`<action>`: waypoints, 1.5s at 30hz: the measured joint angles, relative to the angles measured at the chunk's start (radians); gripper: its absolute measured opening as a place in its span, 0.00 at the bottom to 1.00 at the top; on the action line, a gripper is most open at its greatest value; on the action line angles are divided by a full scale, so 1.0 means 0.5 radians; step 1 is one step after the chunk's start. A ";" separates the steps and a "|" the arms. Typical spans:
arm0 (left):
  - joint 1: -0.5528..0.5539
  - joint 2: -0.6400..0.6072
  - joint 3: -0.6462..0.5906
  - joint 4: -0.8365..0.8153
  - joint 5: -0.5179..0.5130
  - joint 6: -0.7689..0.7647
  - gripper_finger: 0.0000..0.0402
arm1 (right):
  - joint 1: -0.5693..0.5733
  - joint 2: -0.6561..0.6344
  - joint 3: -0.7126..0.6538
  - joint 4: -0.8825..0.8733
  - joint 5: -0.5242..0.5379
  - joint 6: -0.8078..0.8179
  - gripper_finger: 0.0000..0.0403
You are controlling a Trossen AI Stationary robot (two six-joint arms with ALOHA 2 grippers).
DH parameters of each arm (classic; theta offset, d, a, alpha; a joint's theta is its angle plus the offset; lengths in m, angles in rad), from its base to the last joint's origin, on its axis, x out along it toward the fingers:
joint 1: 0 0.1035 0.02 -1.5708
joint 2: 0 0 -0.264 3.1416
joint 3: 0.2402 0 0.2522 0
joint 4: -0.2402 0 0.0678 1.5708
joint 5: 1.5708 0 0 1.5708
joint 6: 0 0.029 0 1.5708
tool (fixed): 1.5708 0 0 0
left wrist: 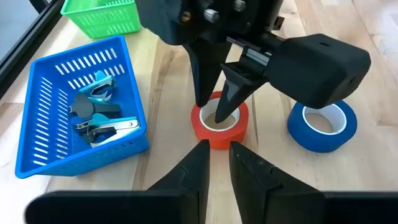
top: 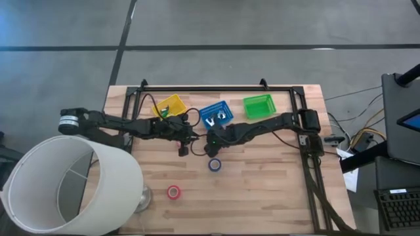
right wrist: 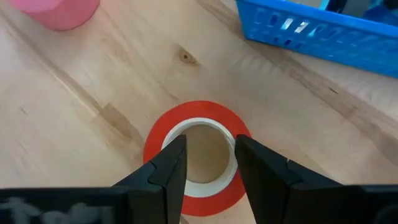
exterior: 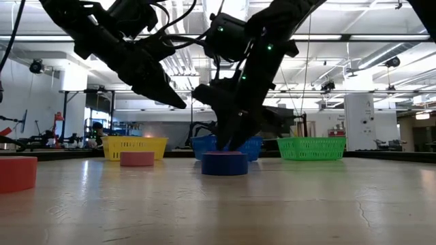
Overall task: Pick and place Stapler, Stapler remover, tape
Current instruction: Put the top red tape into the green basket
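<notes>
A red tape roll (left wrist: 217, 127) lies flat on the table in front of the blue basket (left wrist: 43, 112). My right gripper (left wrist: 214, 115) comes down on it from above, open. In the right wrist view its fingertips stand over the roll's white inner ring (right wrist: 202, 127). My left gripper (left wrist: 219, 152) hovers well above the table, tilted down, off to the roll's side, pointing at it, its fingers a narrow gap apart. A blue tape roll (top: 214, 164) lies flat close by. Another red roll (top: 173, 192) lies nearer the table's near edge. A pink roll (right wrist: 59, 12) lies off to the side. My right gripper points down at the red roll's hollow centre (left wrist: 219, 121). One finger (left wrist: 227, 99) reaches into the hollow, the other (left wrist: 202, 87) stands at the rim's edge. I cannot tell whether either touches the roll. The roll lies flat on the table.
Three baskets stand in a row toward the far edge: yellow (top: 169, 105), blue (top: 216, 115) holding several staple removers (left wrist: 96, 109), and green (top: 259, 106). A white lampshade (top: 65, 183) covers the near left corner. The two arms' grippers are close together at mid-table.
</notes>
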 joint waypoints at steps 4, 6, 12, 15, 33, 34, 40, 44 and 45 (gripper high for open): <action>0.000 0.000 0.000 0.000 0.000 0.000 0.16 | 0.002 -0.054 -0.007 -0.016 0.026 -0.057 0.34; 0.000 0.000 0.001 0.000 0.000 0.000 0.16 | 0.006 -0.098 -0.008 -0.040 0.050 -0.067 0.34; 0.000 0.000 0.000 -0.002 0.000 0.000 0.16 | 0.027 -0.178 0.004 -0.020 0.152 -0.060 0.33; 0.000 0.000 0.000 -0.006 0.000 0.000 0.16 | 0.030 -0.128 -0.016 -0.036 0.155 -0.056 0.32; 0.000 0.000 0.000 -0.011 0.000 0.000 0.16 | 0.040 0.024 -0.020 -0.076 0.042 -0.090 0.28; 0.000 0.000 0.000 -0.011 0.000 0.000 0.16 | 0.040 0.024 -0.017 -0.078 0.043 -0.118 0.26; 0.000 0.000 0.000 -0.011 0.000 0.000 0.16 | 0.039 0.014 -0.010 -0.093 -0.010 -0.239 0.13; 0.000 0.000 0.000 -0.012 0.000 0.000 0.16 | 0.055 -0.052 -0.010 -0.156 -0.089 -0.338 0.09; 0.000 0.000 0.000 -0.011 -0.001 0.000 0.16 | 0.062 -0.088 -0.010 -0.178 -0.085 -0.373 0.09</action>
